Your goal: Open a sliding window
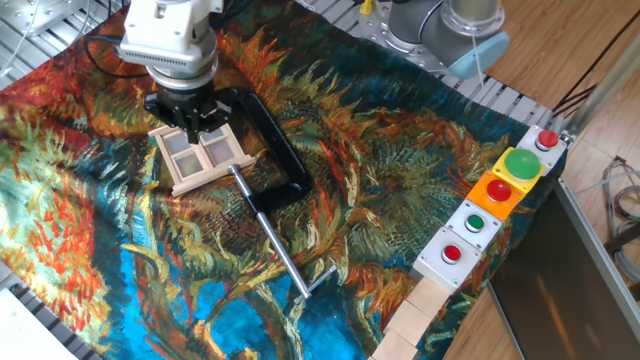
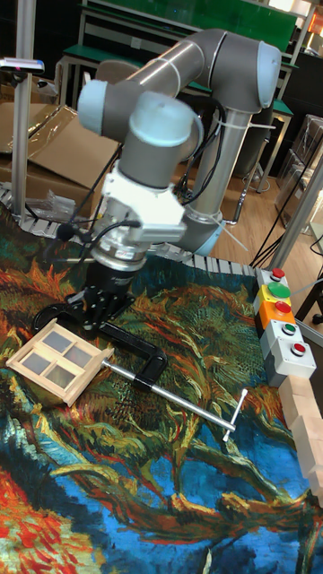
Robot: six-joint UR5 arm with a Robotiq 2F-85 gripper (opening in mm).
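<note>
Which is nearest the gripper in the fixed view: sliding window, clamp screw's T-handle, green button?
1. sliding window: right under the gripper.
2. clamp screw's T-handle: down the cloth, toward the front.
3. green button: far right edge.
</note>
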